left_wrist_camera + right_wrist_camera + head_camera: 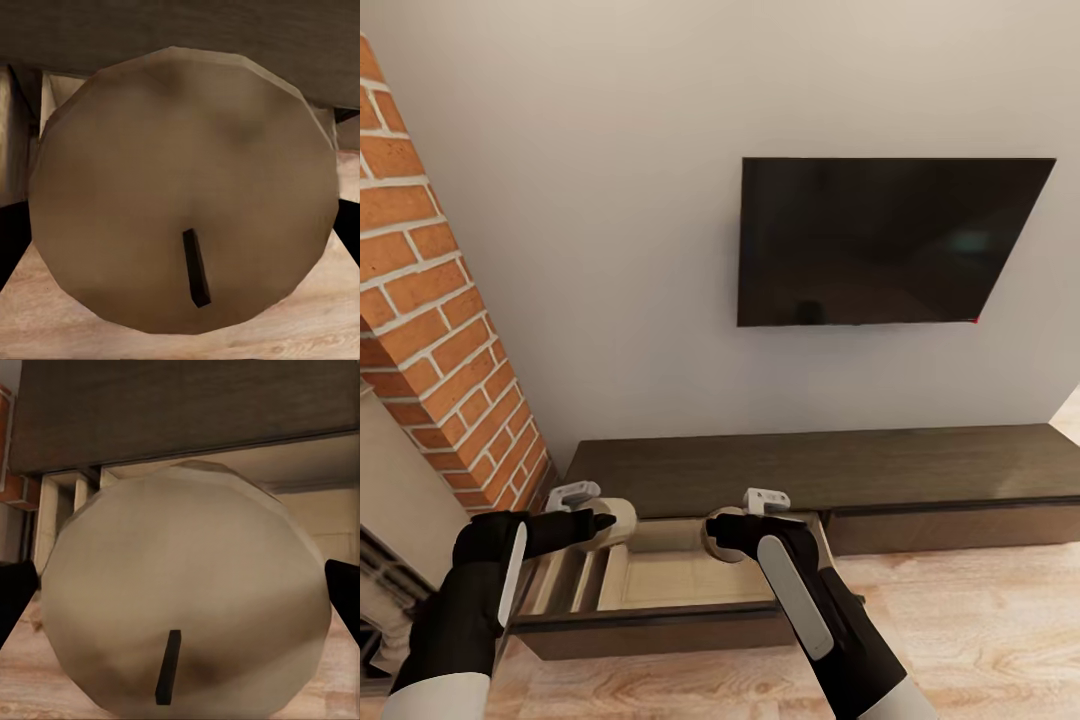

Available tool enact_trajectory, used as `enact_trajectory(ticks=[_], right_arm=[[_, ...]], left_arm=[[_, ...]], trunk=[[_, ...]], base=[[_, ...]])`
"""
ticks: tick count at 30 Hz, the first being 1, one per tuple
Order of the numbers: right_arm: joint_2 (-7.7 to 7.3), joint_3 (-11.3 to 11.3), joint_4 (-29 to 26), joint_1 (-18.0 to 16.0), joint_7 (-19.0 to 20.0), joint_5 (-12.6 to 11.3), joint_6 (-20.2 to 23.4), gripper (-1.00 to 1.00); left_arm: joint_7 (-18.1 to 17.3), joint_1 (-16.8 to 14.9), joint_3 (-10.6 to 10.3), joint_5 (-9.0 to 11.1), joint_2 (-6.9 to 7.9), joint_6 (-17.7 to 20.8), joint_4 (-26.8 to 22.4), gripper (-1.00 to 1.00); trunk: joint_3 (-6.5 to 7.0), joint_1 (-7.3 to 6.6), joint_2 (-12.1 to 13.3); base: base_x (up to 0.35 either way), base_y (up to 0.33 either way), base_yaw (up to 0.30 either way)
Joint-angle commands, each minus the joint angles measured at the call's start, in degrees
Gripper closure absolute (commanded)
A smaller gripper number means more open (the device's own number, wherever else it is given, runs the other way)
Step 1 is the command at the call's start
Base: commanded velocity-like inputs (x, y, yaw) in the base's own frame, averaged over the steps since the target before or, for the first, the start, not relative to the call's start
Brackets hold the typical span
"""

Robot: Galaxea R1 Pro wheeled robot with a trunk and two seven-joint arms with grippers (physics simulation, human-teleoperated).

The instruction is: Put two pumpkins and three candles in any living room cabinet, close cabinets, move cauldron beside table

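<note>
The dark-brown cabinet (810, 465) runs along the wall, with its left drawer (660, 585) pulled out and open below my hands. My left gripper (603, 520) is shut on a beige candle (624, 517) above the drawer's left end. In the left wrist view that candle (180, 172) shows its dark wick, with black fingers (10, 240) at its sides. My right gripper (718, 530) is shut on a second candle (710, 538) over the drawer's right part. The right wrist view has this candle (187, 607) close up between the fingers (346, 585). Pumpkins, cauldron and table are out of view.
A black television (880, 240) hangs on the white wall above the cabinet. A red brick chimney (430, 330) rises at the left. The cabinet's right drawer front (960, 525) is shut. Light wooden floor (980, 620) lies in front.
</note>
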Motion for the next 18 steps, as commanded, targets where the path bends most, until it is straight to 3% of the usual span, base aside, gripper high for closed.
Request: enact_trajectory(ticks=[1,3,5,8,11,18], right_arm=[[0.0,0.0,0.11,-0.09,-0.54,-0.03,-0.01,1.0],[0.0,0.0,0.62,-0.24,-2.5,-0.08,0.0,1.0],[0.0,0.0,2.95,-0.43,-7.88,-0.5,-0.15,1.0],[0.0,0.04,5.4,-0.57,-11.38,-0.74,-1.62,1.0],[0.0,0.07,6.47,-0.62,-12.25,-0.79,-2.82,1.0],[0.0,0.26,7.22,-0.61,-12.56,-0.79,-3.52,1.0]], left_arm=[[2.32,0.0,-0.02,0.51,0.01,0.04,0.42,1.0],[4.96,0.0,-0.03,0.51,-0.1,-0.12,0.97,1.0],[8.73,-0.04,-0.03,0.59,-0.31,-0.27,1.93,1.0],[10.6,-0.08,-0.09,0.64,-0.41,-0.38,3.25,1.0],[11.08,-0.09,-0.32,0.61,-0.58,-0.71,5.27,1.0],[11.23,-0.09,-2.94,1.02,-1.09,-1.18,7.42,1.0]], trunk=[[0.0,0.0,0.0],[0.0,0.0,0.0],[0.0,0.0,0.0],[0.0,0.0,0.0],[0.0,0.0,0.0],[0.0,0.0,0.0]], base=[[0.068,-0.011,0.0],[0.045,-0.007,0.0],[0.017,-0.003,0.0],[0.006,-0.001,0.0],[0.001,0.0,0.0],[0.0,0.002,0.0]])
